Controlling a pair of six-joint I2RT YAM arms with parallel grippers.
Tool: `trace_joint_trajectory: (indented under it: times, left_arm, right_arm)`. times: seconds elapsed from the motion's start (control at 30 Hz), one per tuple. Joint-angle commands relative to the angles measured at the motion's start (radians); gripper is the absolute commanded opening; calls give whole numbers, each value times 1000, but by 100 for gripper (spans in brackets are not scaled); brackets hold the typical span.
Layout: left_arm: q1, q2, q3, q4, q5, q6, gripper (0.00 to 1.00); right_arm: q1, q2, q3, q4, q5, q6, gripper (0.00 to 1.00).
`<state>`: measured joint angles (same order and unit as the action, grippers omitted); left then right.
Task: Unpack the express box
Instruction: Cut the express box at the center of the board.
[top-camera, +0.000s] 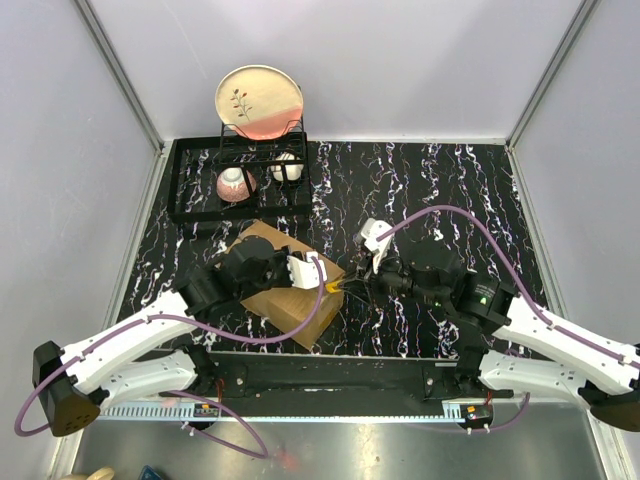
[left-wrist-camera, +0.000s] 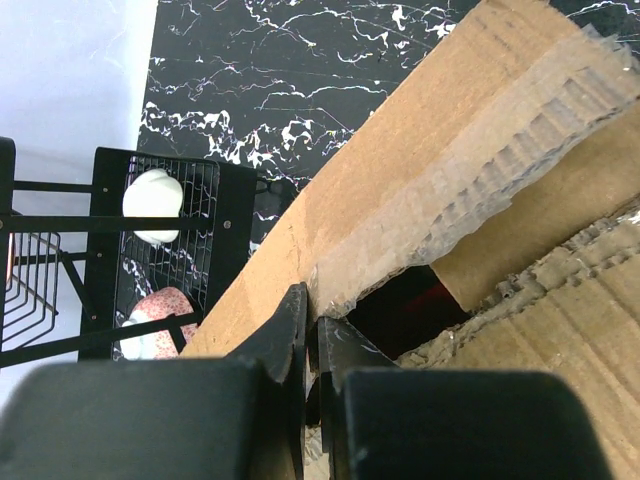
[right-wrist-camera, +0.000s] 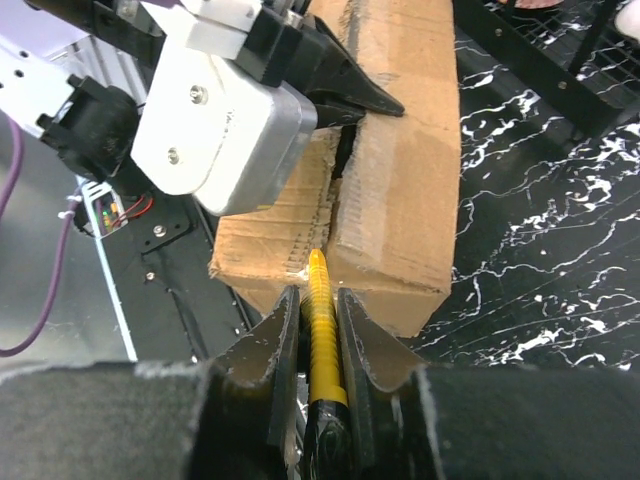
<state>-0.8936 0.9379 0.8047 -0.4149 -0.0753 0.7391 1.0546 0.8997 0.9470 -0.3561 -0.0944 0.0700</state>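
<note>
The express box (top-camera: 283, 300), a brown cardboard carton, lies on the marble tabletop between my two arms. My left gripper (top-camera: 305, 262) sits on top of it, shut on the edge of a taped top flap (left-wrist-camera: 400, 180) at the seam. My left gripper (left-wrist-camera: 312, 330) shows a dark gap beside its fingertips, with a hint of red inside the box. My right gripper (right-wrist-camera: 318, 300) is shut on a yellow and black cutter (right-wrist-camera: 320, 330). The cutter's tip touches the seam at the near end of the box (right-wrist-camera: 400, 200). The cutter (top-camera: 331, 288) meets the box's right end.
A black dish rack (top-camera: 190, 190) stands at the back left with a plate (top-camera: 260, 100), a pink bowl (top-camera: 235, 185) and a white cup (top-camera: 287, 168). Purple cables loop over both arms. Grey walls close in the table on three sides.
</note>
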Motion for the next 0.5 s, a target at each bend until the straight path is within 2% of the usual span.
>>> trace_joint_trajectory:
  times: [0.0, 0.17, 0.47]
  left_arm:
    - [8, 1, 33, -33, 29, -44, 0]
    - [8, -4, 30, -33, 35, -27, 0]
    - [12, 13, 79, -35, 20, 25, 0]
  right_arm:
    - [16, -4, -8, 79, 113, -39, 0]
    - [25, -47, -51, 75, 183, -1, 0]
    - [25, -159, -221, 184, 194, 250, 0]
